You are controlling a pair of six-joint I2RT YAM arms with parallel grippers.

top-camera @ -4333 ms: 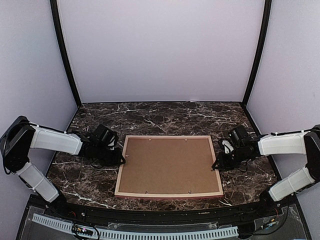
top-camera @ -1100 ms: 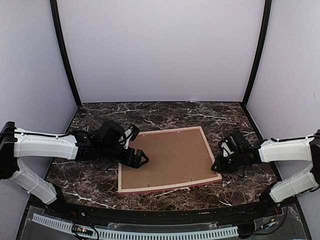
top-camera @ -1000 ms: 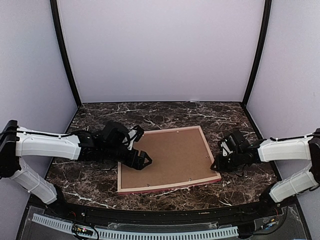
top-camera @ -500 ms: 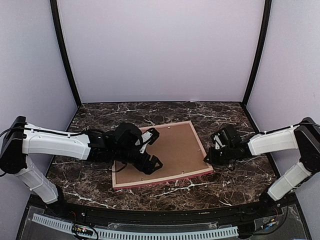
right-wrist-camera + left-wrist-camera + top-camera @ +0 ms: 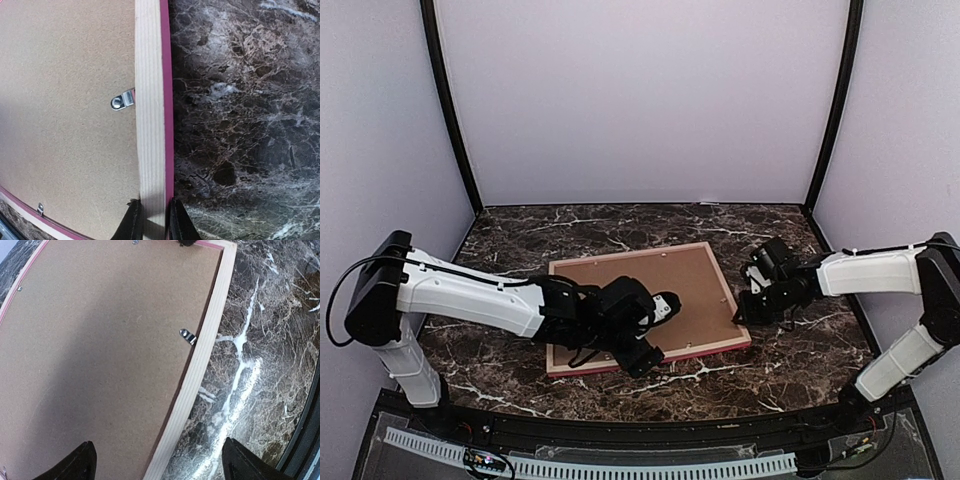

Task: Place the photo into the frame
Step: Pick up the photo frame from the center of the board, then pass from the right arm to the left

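frame [image 5: 150, 125] back-up on marble table [image 5: 800, 370], backing board [image 5: 650, 290] clipped in; photo not in view. right tool [image 5: 152, 220] clamped on right rail. left tool [image 5: 162, 467] spread wide above near rail. likely light, stiff; grip rail edges.

Lab booth: blank walls [image 5: 640, 100], marble tabletop [image 5: 800, 370].

Bright diffuse light; soft shadow across backing board [image 5: 100, 365]; sharp.
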